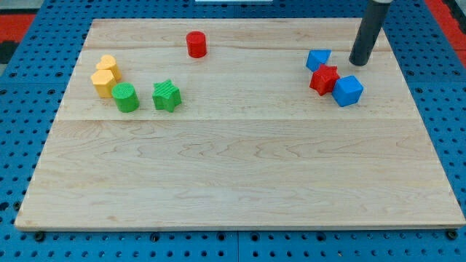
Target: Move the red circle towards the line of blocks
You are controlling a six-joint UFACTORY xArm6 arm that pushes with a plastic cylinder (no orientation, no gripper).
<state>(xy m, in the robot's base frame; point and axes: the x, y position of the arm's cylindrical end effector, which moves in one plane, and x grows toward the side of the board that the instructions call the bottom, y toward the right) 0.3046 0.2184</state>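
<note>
The red circle [196, 44] stands alone near the view's top, left of centre. At the view's left, a line of blocks runs from a yellow block [107, 66] and a second yellow block [103, 82] to a green cylinder [125, 97] and a green star [167, 95]. My tip [358, 62] is at the view's upper right, far from the red circle. It is just right of a small blue block [318, 59] and above a red star [324, 78] and a blue cube [348, 90].
The wooden board [240, 182] lies on a blue pegboard surface. The three blocks at the upper right touch or nearly touch one another. The board's top edge is close behind the red circle.
</note>
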